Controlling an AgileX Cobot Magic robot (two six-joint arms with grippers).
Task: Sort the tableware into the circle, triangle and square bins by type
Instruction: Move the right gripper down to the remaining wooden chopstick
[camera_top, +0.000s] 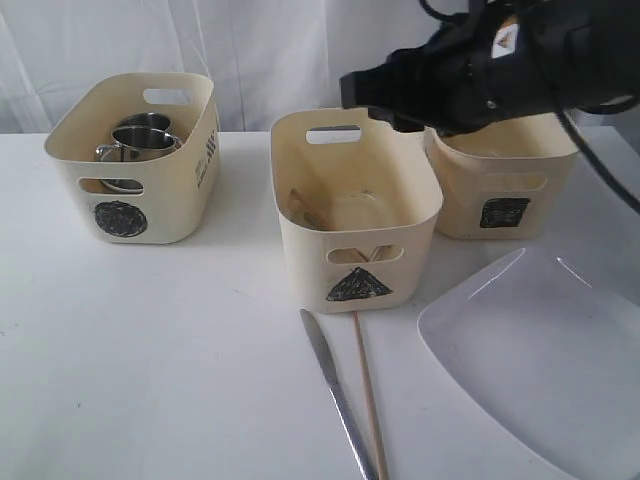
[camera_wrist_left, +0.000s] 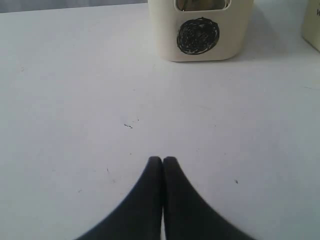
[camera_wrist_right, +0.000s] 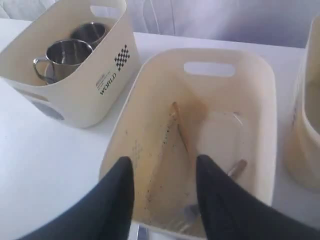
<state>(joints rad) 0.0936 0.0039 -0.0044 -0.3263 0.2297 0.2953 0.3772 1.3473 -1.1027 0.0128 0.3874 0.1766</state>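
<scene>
Knife (camera_top: 338, 395) and chopstick (camera_top: 368, 395) run off the exterior frame edge, plate (camera_top: 540, 350) cropped; right arm (camera_top: 500, 60) hides part of square bin (camera_top: 460, 210). Left wrist: left gripper (camera_wrist_left: 162, 159) fingers pressed together over white table (camera_wrist_left: 75, 100), circle bin (camera_wrist_left: 200, 37) ahead, cropped. Right wrist: right gripper (camera_wrist_right: 164, 160) fingers spread above triangle bin (camera_wrist_right: 255, 100), contents murky.

The white plate (camera_top: 530, 350) runs off the exterior view's edge at four o'clock, the knife (camera_top: 338, 395) and chopstick (camera_top: 367, 395) at six, and the black arm (camera_top: 500, 60) hides part of the square bin (camera_top: 500, 205).
</scene>
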